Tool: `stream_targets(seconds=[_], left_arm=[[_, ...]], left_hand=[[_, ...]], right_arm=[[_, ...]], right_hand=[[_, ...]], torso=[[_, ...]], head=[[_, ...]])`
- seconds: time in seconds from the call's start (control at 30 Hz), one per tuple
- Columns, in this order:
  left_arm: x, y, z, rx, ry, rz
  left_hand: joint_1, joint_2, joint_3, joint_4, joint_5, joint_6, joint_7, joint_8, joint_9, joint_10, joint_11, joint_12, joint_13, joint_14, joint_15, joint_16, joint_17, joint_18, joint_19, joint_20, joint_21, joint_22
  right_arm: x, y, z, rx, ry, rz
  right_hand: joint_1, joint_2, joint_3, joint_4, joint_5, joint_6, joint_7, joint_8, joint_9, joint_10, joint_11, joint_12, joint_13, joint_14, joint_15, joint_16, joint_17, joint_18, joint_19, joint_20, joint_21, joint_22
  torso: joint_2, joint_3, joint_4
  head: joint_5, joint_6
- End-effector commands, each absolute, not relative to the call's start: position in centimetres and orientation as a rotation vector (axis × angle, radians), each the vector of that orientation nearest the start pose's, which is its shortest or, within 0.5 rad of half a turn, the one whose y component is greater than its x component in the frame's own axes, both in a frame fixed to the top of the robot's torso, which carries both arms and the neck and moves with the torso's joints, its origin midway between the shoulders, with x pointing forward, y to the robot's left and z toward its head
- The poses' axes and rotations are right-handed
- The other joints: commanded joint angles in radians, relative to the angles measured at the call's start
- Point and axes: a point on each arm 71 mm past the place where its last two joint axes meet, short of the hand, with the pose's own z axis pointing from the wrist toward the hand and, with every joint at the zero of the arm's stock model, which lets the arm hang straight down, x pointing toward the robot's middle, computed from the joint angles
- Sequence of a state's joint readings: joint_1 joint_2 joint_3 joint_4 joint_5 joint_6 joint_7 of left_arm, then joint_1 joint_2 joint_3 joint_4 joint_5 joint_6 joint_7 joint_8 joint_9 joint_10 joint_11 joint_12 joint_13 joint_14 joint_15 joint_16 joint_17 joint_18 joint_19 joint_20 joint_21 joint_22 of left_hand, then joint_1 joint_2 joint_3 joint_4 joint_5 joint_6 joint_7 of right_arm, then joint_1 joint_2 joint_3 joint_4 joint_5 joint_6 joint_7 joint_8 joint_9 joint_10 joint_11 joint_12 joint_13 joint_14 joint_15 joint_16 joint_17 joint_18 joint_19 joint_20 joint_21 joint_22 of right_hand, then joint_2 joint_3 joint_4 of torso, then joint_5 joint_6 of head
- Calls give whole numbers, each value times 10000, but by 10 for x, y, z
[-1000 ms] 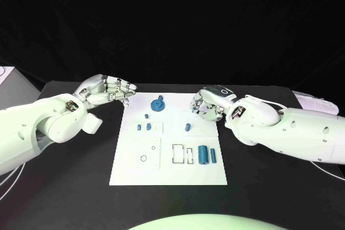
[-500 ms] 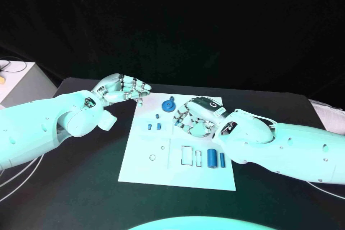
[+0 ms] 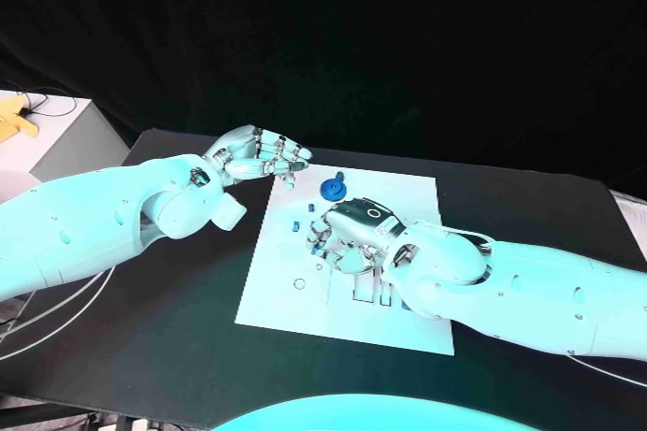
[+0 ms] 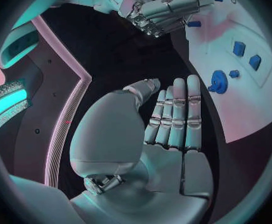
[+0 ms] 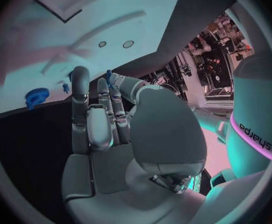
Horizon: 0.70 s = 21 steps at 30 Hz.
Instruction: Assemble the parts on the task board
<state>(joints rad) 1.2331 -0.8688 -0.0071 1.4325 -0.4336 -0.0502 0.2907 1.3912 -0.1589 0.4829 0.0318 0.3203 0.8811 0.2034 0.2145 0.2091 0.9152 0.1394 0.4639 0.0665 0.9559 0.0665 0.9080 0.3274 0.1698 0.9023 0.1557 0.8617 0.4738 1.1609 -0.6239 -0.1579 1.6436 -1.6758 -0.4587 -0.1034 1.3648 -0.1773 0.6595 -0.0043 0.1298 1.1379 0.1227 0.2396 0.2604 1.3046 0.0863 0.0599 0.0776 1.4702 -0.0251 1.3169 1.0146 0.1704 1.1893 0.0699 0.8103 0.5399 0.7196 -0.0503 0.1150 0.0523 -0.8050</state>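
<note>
The white task board [image 3: 405,193] lies mid-table. A blue gear [image 3: 333,188] stands near its far edge, and a small blue part [image 3: 295,225] sits to its left. My right hand [image 3: 351,233] hovers low over the board's middle, hiding the parts beneath. In the right wrist view its fingertips [image 5: 80,77] meet the thumb around a small blue peg [image 5: 108,74]; the peg is pinched. My left hand [image 3: 256,155] hangs at the board's far left corner, holding nothing, fingers straight side by side [image 4: 173,119]. The left wrist view shows the gear [image 4: 218,81] and two square parts [image 4: 238,48].
A white stand [image 3: 61,141] with a yellow object sits off the table's far left. Cables [image 3: 61,300] run under my left arm. Bare black table [image 3: 162,356] lies in front of the board and to its left.
The camera has shifted. My right hand has moved from the board's right edge to over its middle, carrying the blue peg. My left hand stays at the far left corner.
</note>
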Motion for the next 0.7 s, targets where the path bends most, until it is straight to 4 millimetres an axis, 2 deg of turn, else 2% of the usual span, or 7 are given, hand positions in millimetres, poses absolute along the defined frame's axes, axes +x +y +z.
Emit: stream_targets(seconds=[0.03, 0.3, 0.7], left_arm=[[505, 226, -158, -6243, 16717, -14830], [505, 225, -159, -6243, 16754, -14845], [505, 224, -159, -6256, 16817, -14836]], left_hand=[[118, -8, 6, -60, 0, 17, 29, 51, -9, 59, 22, -43, -14, 44, 0, -36, 10, 138, 21, -17, 68, 8], [112, -14, -2, -56, 1, 14, 32, 49, -14, 59, 26, -53, -14, 42, 4, -42, 11, 137, 15, -16, 72, 12], [108, -26, -11, -54, 4, 8, 33, 46, -25, 12, 37, -96, -22, 42, 11, -53, 13, 137, 3, -14, 80, 18]], right_arm=[[410, -57, -219, -5534, 15590, 8482], [408, -56, -226, -5988, 15759, 8156], [405, -55, -229, -5975, 15801, 8009]], right_hand=[[46, 185, 41, 3, 32, -71, 14, 60, 15, 419, -361, 33, 20, 60, -61, 39, -13, 66, -20, -27, 37, -6], [33, 188, 48, -12, 33, -91, 18, 68, 36, 408, -357, 32, 18, 52, -57, 31, -39, 55, -13, -24, 92, 69], [30, 186, 50, -22, 36, -95, 18, 75, 46, 408, -357, 33, 18, 55, -56, 44, -14, 48, -3, -24, 132, 122]], torso=[[1, 21, 12], [-3, 31, -6], [4, 28, 2]], head=[[105, -104], [258, -255], [357, -311]])
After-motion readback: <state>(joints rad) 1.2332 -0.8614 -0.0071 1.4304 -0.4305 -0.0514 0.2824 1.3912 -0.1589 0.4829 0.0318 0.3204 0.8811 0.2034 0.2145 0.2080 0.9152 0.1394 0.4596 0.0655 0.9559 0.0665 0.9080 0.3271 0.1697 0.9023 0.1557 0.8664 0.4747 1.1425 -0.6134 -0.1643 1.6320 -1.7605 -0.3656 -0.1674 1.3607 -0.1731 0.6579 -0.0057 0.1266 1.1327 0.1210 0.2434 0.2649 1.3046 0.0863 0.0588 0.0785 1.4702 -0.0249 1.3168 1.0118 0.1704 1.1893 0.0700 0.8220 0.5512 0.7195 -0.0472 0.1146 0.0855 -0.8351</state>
